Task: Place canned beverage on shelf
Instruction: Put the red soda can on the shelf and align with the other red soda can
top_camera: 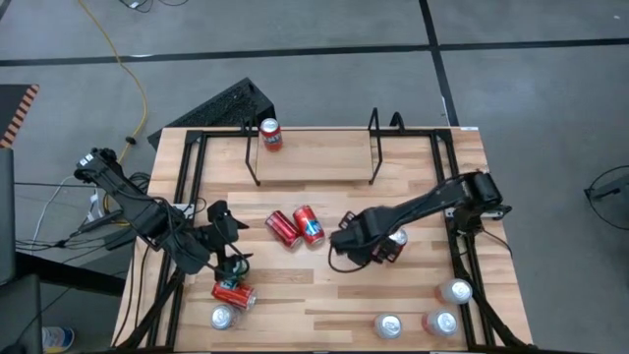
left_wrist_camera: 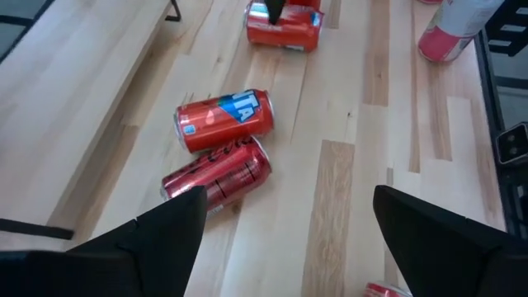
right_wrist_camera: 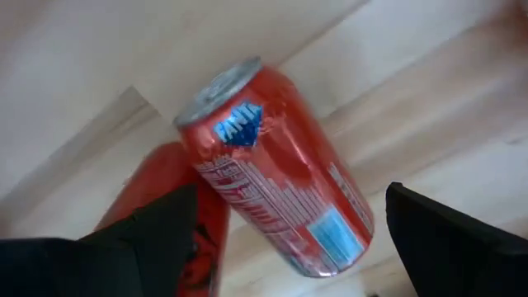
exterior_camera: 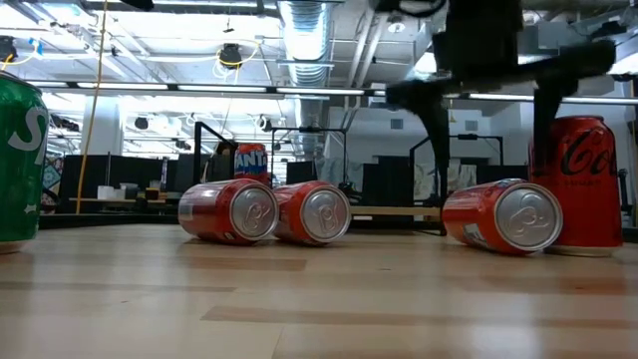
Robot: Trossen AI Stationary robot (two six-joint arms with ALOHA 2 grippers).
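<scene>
Right, I've got the right gripper hovering mid-table with its fingers wide apart, just beside the pair of fallen red cans. The nearer Fanta can fills the right wrist view, lying on its side, untouched. It looks rigid but thin-walled and slick, likely to roll, so I'd pinch across its middle. The shelf stands at the table's far edge, already carrying one can. The left gripper, also spread, waits over the left part of the table.

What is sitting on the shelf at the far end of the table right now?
One upright red can stands at the left end of the shelf; the rest of the rack shows only bare wood. In the low view, lying cans partly cover it.
</scene>
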